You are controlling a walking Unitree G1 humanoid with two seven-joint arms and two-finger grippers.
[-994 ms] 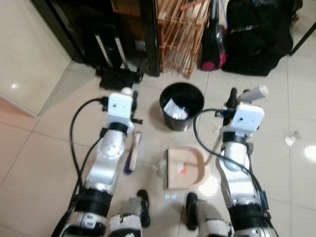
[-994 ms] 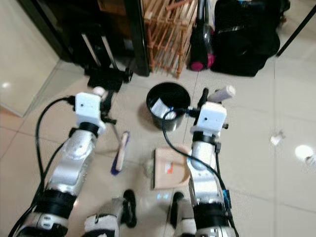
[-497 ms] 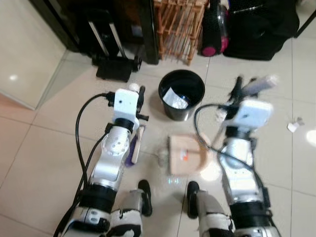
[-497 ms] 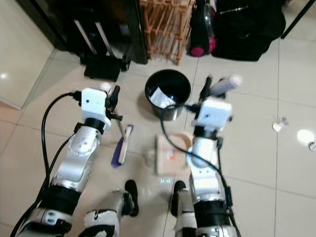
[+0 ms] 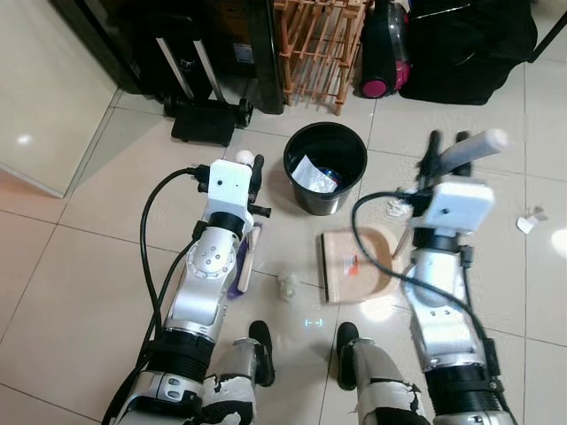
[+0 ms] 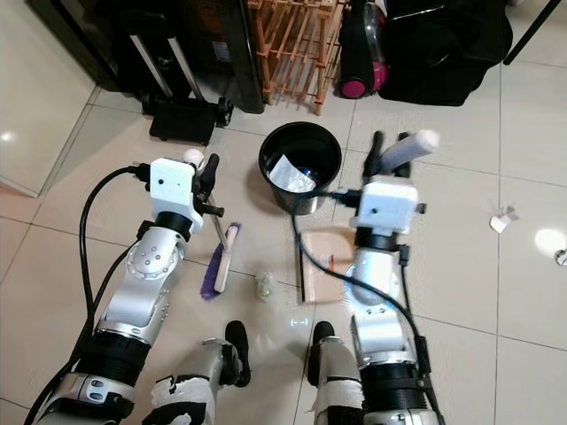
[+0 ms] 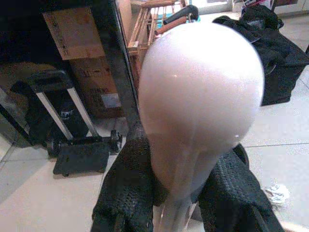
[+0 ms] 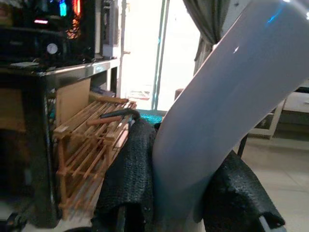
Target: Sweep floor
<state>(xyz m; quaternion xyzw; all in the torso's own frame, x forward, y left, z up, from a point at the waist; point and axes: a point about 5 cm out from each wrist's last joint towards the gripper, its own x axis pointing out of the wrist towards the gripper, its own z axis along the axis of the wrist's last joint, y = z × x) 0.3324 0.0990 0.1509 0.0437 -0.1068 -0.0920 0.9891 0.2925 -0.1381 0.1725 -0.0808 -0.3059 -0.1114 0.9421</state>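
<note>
Brush (image 6: 221,261) stands head-down on the floor, left claw (image 6: 206,173) clamped on its handle; right claw (image 6: 390,149) grips the dustpan (image 6: 321,266) handle, pan flat beside a crumpled scrap (image 6: 264,283), ready to catch it.

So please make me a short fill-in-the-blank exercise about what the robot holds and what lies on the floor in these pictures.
1. The left pincer is shut on the handle of the ____.
2. The right pincer grips the handle of the ____.
3. The crumpled scrap lies on the tiles between the brush head and the ____.
4. The bin beyond them is ____ in colour.

Missing words: brush; dustpan; dustpan; black
</note>
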